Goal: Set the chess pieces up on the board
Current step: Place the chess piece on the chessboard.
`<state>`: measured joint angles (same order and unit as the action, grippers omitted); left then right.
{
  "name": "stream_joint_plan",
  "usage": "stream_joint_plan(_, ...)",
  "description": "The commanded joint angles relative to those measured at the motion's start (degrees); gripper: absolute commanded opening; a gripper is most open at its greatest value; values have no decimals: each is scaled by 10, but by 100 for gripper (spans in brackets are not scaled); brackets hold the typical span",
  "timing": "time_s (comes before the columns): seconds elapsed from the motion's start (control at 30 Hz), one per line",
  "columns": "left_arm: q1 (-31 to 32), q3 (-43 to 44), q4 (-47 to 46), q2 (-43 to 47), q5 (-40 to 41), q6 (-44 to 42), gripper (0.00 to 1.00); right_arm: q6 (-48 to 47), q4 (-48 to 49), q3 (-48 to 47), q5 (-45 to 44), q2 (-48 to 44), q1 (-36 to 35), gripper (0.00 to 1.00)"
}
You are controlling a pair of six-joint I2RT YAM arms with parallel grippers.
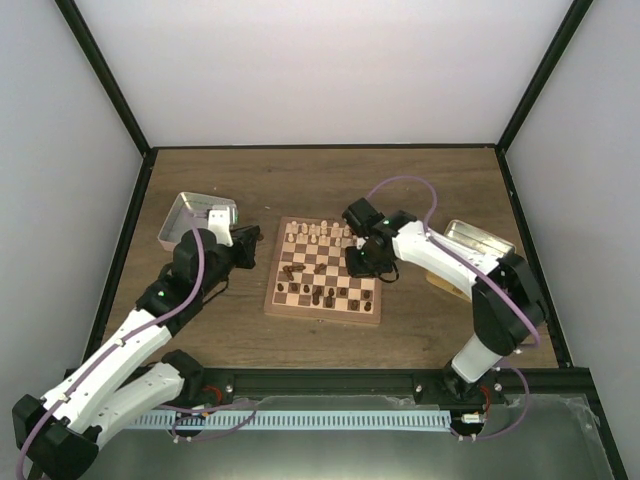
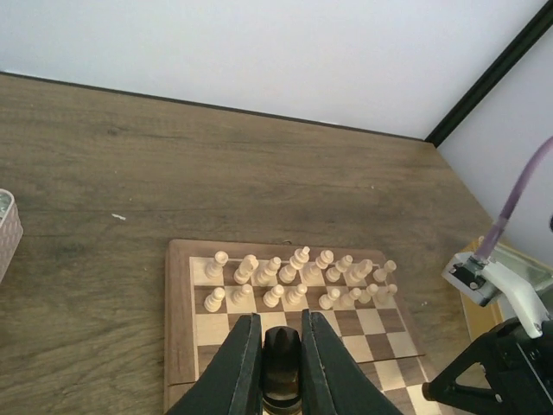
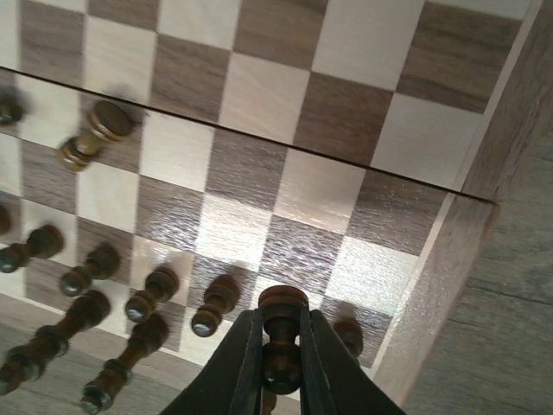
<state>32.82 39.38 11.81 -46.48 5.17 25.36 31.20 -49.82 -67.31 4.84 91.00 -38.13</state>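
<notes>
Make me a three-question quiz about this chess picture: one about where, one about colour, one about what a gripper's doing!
1. Where do the cream pieces stand?
A. on the board's two far rows
B. in a tray
C. on the bare table

2. What colour is the chessman in the right gripper?
A. cream
B. dark brown
C. red

3. The left gripper is:
A. open and empty
B. shut on a dark piece
C. lying on the table

Answers: A, they fill the far rows; B, the pinched chessman looks dark brown; B, it squeezes a dark piece.
</notes>
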Motion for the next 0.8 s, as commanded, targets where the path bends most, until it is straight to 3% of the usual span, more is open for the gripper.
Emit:
stream_joint_plan(0.0,1,3,-3,7,-6,-51,4,-25,-76,-45,-17,35,-13,2)
stream_joint_plan(0.77,1,-9,-11,35,-26,-51,4,-36,-78,-62,13,108,-49,6)
